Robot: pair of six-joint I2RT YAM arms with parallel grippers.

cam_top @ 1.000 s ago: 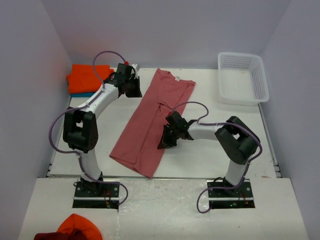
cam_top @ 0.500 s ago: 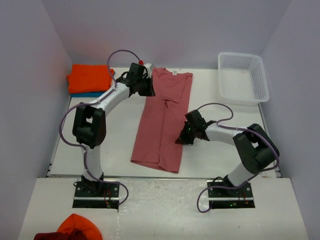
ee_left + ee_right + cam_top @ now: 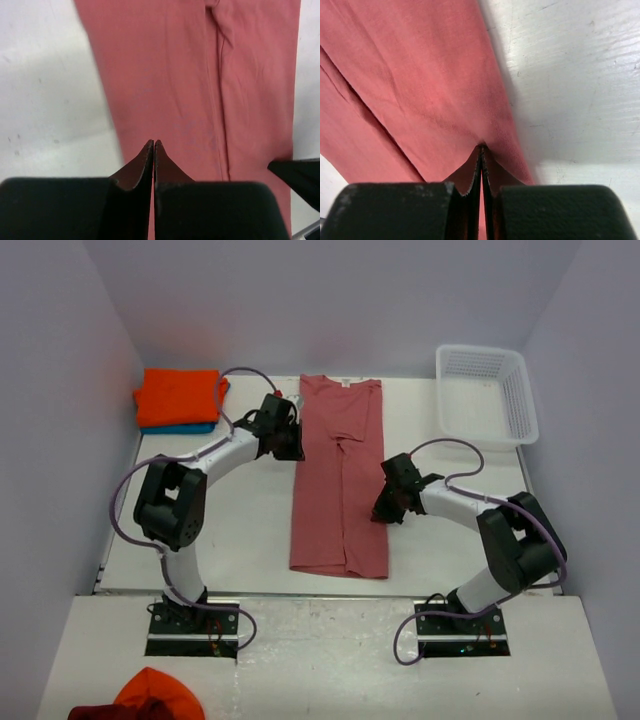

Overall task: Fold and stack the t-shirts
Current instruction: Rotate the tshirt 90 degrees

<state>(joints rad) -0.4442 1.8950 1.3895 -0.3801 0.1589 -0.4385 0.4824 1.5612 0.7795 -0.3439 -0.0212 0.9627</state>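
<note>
Down the middle of the worktop (image 3: 240,530) the salmon-red t-shirt (image 3: 338,480) lies as a long strip, collar at the far edge. In the far-left corner, the orange t-shirt (image 3: 178,397) sits on the teal-blue t-shirt (image 3: 185,428). The left gripper (image 3: 290,445) is shut above the strip's left edge, and the right gripper is clenched on its right edge.

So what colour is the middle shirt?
The shirt is dusty salmon-red; the top view shows it best.

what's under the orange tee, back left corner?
A teal-blue tee: only a strip shows along the near edge of the orange tee. The rest is covered, so its fold cannot be judged.
</note>
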